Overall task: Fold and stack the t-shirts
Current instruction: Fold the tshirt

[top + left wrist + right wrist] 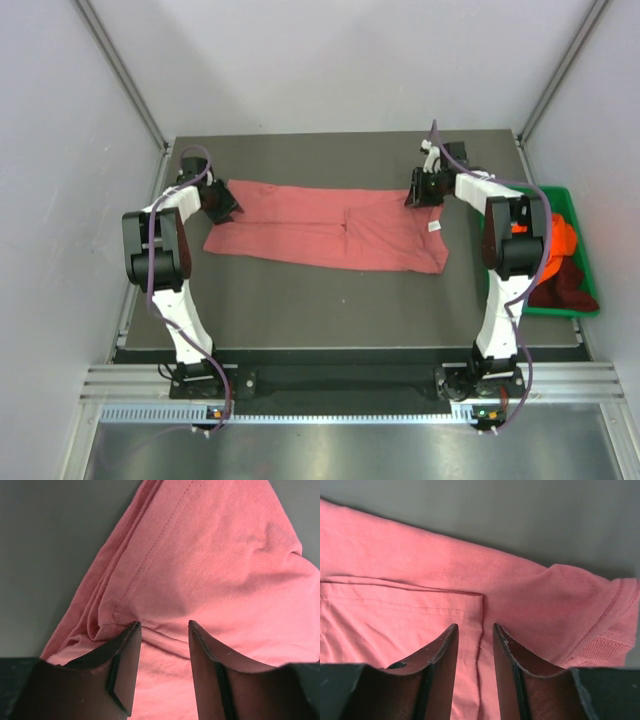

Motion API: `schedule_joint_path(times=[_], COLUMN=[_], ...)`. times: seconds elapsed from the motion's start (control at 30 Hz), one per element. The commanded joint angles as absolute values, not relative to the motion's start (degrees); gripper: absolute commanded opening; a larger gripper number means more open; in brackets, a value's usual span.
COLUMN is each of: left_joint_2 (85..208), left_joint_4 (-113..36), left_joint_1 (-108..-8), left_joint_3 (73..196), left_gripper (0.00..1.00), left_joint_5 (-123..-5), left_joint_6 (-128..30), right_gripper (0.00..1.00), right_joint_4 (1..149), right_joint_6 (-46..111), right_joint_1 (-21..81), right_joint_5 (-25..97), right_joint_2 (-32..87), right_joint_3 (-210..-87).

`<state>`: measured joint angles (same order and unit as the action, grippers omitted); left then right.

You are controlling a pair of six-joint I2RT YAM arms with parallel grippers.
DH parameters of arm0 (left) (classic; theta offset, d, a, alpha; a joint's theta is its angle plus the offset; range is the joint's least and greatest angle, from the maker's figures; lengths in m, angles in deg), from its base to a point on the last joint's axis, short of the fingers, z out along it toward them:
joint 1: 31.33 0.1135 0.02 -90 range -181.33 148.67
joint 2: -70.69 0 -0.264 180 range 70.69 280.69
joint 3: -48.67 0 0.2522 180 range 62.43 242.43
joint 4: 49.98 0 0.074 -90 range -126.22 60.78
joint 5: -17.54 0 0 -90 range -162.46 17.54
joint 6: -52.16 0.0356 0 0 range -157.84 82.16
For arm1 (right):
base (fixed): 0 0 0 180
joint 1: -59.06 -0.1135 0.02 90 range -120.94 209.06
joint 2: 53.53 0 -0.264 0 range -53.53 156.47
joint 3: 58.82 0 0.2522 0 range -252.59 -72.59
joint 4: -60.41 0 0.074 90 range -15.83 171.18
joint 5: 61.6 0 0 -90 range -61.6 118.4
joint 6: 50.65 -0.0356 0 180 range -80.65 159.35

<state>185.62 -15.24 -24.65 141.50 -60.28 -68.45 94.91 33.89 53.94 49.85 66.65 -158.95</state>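
Observation:
A salmon-pink t-shirt [320,235] lies folded into a long strip across the middle of the dark table. My left gripper [222,208] is at the shirt's left end. In the left wrist view the gripper [164,624] is open, with its fingertips down on the bunched pink cloth [215,555]. My right gripper [418,192] is at the shirt's far right corner. In the right wrist view the gripper [475,626] is open, and its jaws straddle a folded edge of the flat cloth [395,565]. An orange shirt [565,235] and a dark maroon shirt [565,285] lie in the bin. No bluish shirt shows.
A green plastic bin [560,311] stands at the table's right edge, beside the right arm. A small white tag [434,227] shows near the pink shirt's right end. Grey walls enclose the table at the left, back and right.

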Motion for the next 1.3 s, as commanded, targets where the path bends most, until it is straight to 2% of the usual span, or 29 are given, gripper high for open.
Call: schedule_joint_path(times=[0.0,0.4,0.5,0.53,0.6,1.27], left_joint_2=[187.0,187.3,187.5,187.7,188.0,189.6], left_joint_4=[-16.2,-15.8,-15.8,-15.8,-15.6,-13.5], left_joint_1=[-24.2,-24.3,-24.3,-24.3,-24.2,-24.3], left_joint_3=[142.4,142.5,142.2,142.1,142.1,143.6], left_gripper=[0.48,0.48,0.48,0.48,0.48,0.48], left_joint_5=[-64.1,-65.3,-65.9,-66.5,-67.5,-71.9], left_joint_6=[-68.3,-68.9,-69.1,-69.1,-69.3,-69.8], right_gripper=[0.35,0.31,0.22,0.11,0.0,0.0], right_joint_4=[91.9,91.5,91.1,90.8,90.3,85.8], right_joint_6=[35.6,35.5,35.5,35.4,34.9,30.8], right_joint_1=[54.6,54.4,54.4,54.4,54.5,56.6], right_joint_5=[52.1,52.5,51.7,51.3,48.9,42.4], right_joint_2=[66.1,69.4,69.3,68.9,68.0,63.4], right_joint_3=[-160.5,-161.6,-161.5,-161.4,-160.7,-154.9])
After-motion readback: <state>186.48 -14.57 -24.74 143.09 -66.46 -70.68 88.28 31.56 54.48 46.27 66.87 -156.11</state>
